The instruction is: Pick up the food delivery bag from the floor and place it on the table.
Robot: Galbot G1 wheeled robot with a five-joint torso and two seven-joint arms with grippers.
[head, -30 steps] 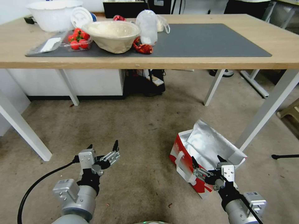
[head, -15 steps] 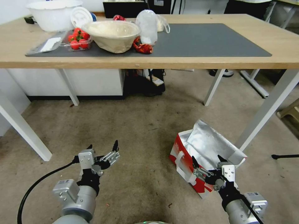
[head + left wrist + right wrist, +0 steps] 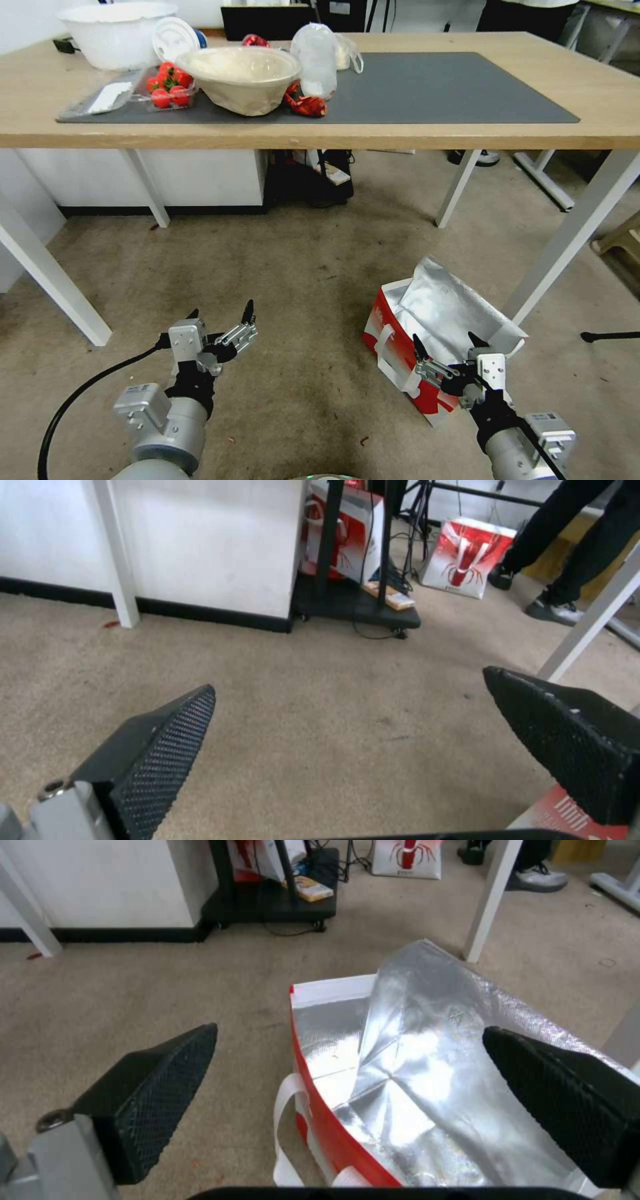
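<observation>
Bag [image 3: 427, 327] sits on floor [image 3: 300, 280], near worktop [image 3: 467, 133] leg, foil mouth open. Right pincer [image 3: 445, 347] wide, just over its near rim. Left pincer [image 3: 220, 320] wide, off to the side. Risk: thin foil may crumple, or bag tips bc strap [image 3: 390, 363] missed.

The bag [image 3: 427, 327] stands on the floor [image 3: 307, 267] to the robot's right, in front of the table [image 3: 400, 137] and just beside its near right leg [image 3: 567, 240]. The right gripper [image 3: 445, 345] hangs above the bag's near edge. The left gripper [image 3: 220, 312] hangs over bare floor, well left of the bag. On the table's left part sit 2 bowls [image 3: 240, 77].
</observation>
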